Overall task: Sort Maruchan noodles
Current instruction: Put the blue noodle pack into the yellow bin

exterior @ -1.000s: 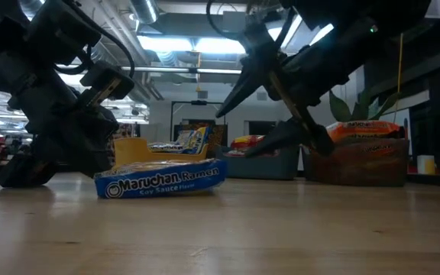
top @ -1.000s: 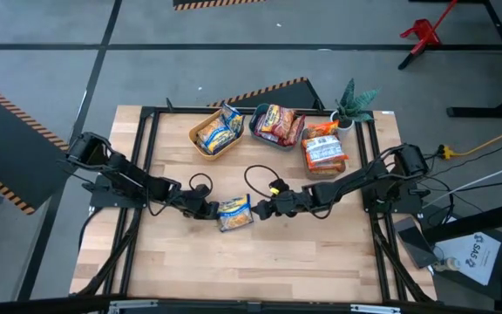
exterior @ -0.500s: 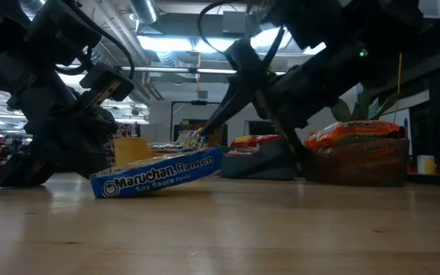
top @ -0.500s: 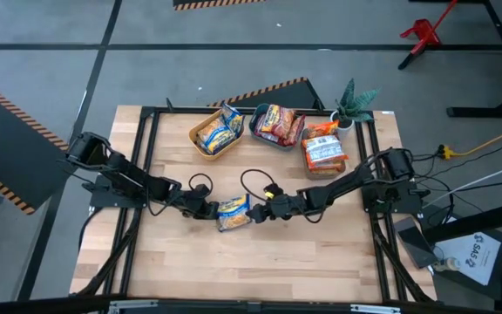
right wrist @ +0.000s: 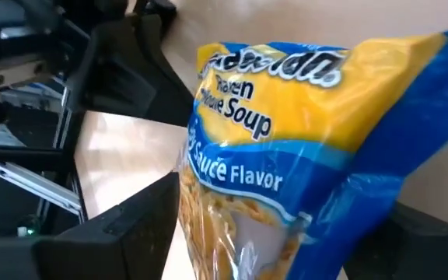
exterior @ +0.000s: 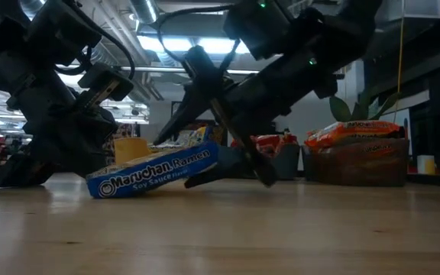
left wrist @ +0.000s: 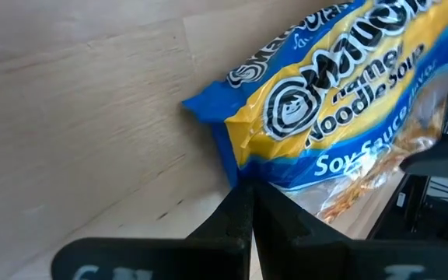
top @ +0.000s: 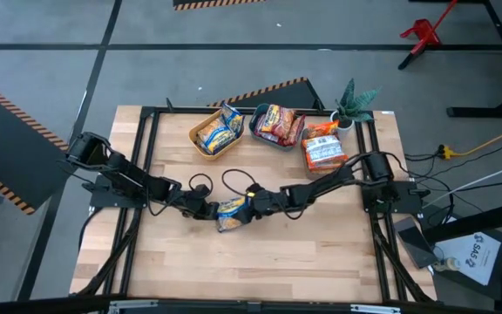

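Yellow-and-blue Maruchan packet (top: 233, 212) (exterior: 153, 173) (left wrist: 329, 117) (right wrist: 302, 155) was seen mid-table, "Soy Sauce Flavor" printed, one end tipped up off wood, other end resting on it. More yellow-blue packets (top: 217, 131) were stacked at far table edge, one upright; maroon packets (top: 278, 123) beside them; orange packets (top: 324, 150) were piled rightmost.

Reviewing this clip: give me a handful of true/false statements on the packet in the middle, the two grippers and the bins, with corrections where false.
1. The yellow-and-blue soy sauce packet lies on the table between both grippers. True.
2. The right gripper is parked at the table's edge. False: it reaches to the packet, its open fingers on either side of the packet's end.
3. The packet lies flat. False: in the low view its right-gripper end is raised.
4. The left gripper is shut beside the packet. True.
5. The yellow bin holds red packets. False: it holds yellow-and-blue ones; the red ones sit in the teal bin.
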